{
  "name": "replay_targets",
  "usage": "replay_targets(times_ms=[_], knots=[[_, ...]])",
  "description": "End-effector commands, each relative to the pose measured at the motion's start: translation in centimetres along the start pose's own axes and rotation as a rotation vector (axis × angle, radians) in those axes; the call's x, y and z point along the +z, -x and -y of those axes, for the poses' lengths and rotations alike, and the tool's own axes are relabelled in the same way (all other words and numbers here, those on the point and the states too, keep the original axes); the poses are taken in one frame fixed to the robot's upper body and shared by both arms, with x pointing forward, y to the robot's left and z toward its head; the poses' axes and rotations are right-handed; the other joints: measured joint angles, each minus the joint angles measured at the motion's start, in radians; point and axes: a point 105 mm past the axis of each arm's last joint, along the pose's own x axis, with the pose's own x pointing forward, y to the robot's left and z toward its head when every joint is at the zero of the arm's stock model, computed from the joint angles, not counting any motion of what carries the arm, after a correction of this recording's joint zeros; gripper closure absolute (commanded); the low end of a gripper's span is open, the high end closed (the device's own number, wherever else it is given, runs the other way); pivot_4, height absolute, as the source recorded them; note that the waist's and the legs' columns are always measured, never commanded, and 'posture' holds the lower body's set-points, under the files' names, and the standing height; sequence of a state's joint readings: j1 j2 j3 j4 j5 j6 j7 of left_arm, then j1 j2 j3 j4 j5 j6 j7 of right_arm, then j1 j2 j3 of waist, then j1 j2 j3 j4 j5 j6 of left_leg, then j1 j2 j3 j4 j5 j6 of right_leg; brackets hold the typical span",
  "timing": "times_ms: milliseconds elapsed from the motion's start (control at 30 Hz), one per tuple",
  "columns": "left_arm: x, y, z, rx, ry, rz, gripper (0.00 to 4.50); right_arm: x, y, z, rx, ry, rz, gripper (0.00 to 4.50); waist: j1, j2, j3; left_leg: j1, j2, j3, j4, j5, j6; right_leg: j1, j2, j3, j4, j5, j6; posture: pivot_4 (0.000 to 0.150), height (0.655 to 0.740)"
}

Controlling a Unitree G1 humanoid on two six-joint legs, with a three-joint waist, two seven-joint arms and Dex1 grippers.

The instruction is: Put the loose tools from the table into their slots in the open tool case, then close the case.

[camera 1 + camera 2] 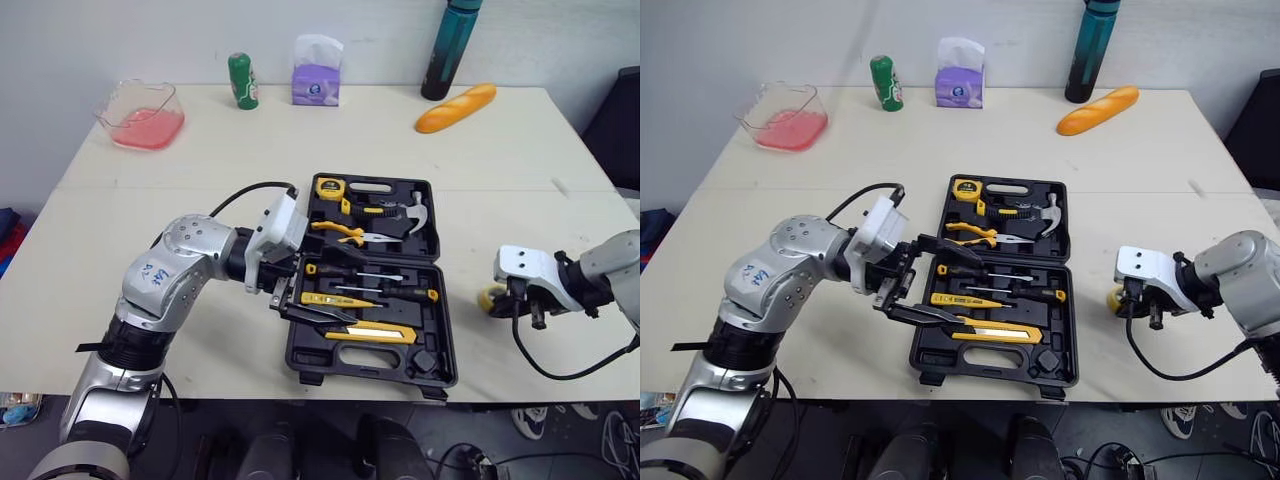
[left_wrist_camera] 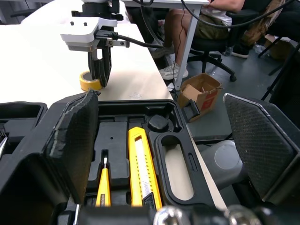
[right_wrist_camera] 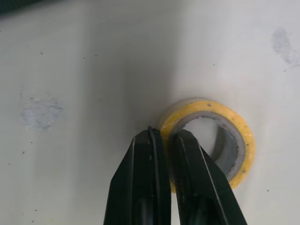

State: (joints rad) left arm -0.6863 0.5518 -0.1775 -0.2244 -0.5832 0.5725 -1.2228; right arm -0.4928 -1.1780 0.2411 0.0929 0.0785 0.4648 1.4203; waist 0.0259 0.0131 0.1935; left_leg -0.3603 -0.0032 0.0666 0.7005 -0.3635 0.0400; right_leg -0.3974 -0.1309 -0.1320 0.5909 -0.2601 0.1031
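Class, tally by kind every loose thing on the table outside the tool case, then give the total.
Bottle: 1
Can: 1
Tissue box: 1
Plastic tub: 1
Bread loaf: 1
Tape roll: 1
Total: 6

A black moulded plastic tool case [image 1: 441,372] at the frame's centre, holding a yellow utility knife [image 2: 140,173], rests on a pale cream tabletop [image 1: 200,170], and a yellow roll of tape with a grey core [image 3: 206,107] lies at mid-right. Along the upper edge stand a clear tub tinted pink [image 1: 143,115], a green can [image 1: 242,81], a purple tissue box [image 1: 316,84], a teal bottle [image 1: 451,45] and an orange-yellow loaf [image 1: 456,108].
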Motion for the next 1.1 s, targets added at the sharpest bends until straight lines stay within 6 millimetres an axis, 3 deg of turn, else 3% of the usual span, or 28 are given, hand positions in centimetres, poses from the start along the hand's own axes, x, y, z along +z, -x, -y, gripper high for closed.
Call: replay_targets(times_ms=[33, 167, 267, 367, 600, 767, 1067, 1100], knots=[[0.6, -0.4, 1.0, -0.041, -0.031, 0.009, 0.00, 3.6, 2.6, -1.5, 0.001, 0.064, 0.132, 4.46, -0.001, 0.000, 0.000, 0.000, 0.000, 0.000, 0.000, 0.000, 0.000, 0.000, 0.000, 0.000, 0.000, 0.000, 0.000, 0.150, 0.7314], [0.2, -0.4, 2.0, -0.093, -0.029, -0.028, 0.00, 6.7, 2.5, -5.7, 0.107, 0.096, 0.234, 4.46, -0.003, 0.000, 0.000, 0.000, 0.001, -0.001, 0.000, 0.000, -0.001, 0.000, 0.000, 0.000, 0.000, 0.000, 0.000, 0.150, 0.7314], [-0.3, -0.4, 2.8, -0.125, -0.032, -0.052, 0.00, 7.3, 1.5, -8.6, 0.168, 0.126, 0.245, 4.46, 0.001, 0.000, 0.000, 0.000, 0.002, -0.002, 0.000, 0.000, -0.001, 0.000, 0.000, 0.000, 0.000, 0.000, 0.000, 0.150, 0.7314], [-0.4, -0.5, 3.2, -0.146, -0.025, -0.055, 0.00, 7.6, 0.6, -10.1, 0.192, 0.126, 0.255, 4.46, 0.004, 0.000, 0.000, 0.000, 0.000, -0.002, 0.000, 0.000, -0.001, 0.001, -0.001, 0.000, 0.000, 0.000, 0.000, 0.150, 0.7314], [-0.7, -0.8, 3.6, -0.163, -0.023, -0.058, 0.00, 8.1, -0.8, -11.2, 0.191, 0.118, 0.273, 4.46, 0.001, 0.000, 0.000, 0.000, 0.000, -0.003, 0.000, 0.000, 0.000, 0.001, -0.001, 0.000, -0.001, 0.000, 0.000, 0.150, 0.7314], [-0.6, -0.9, 3.4, -0.162, -0.024, -0.057, 0.00, 7.1, -2.1, -11.8, 0.207, 0.101, 0.241, 4.46, 0.002, 0.000, 0.000, 0.000, 0.000, -0.003, 0.000, 0.000, 0.000, 0.001, -0.001, 0.000, -0.001, 0.000, 0.000, 0.150, 0.7314], [-0.6, -1.0, 3.4, -0.163, -0.022, -0.054, 0.00, 7.4, -2.4, -12.7, 0.231, 0.081, 0.264, 4.46, 0.001, 0.000, 0.000, 0.000, 0.000, -0.003, 0.000, 0.000, 0.000, 0.001, 0.000, 0.000, -0.001, 0.000, 0.000, 0.150, 0.7314], [-0.6, -1.0, 3.4, -0.164, -0.022, -0.053, 0.00, 7.5, -2.4, -12.8, 0.239, 0.078, 0.266, 3.52, 0.001, 0.000, 0.000, 0.000, 0.000, -0.003, 0.000, 0.000, 0.000, 0.001, 0.000, 0.000, -0.001, 0.000, 0.000, 0.150, 0.7314]])
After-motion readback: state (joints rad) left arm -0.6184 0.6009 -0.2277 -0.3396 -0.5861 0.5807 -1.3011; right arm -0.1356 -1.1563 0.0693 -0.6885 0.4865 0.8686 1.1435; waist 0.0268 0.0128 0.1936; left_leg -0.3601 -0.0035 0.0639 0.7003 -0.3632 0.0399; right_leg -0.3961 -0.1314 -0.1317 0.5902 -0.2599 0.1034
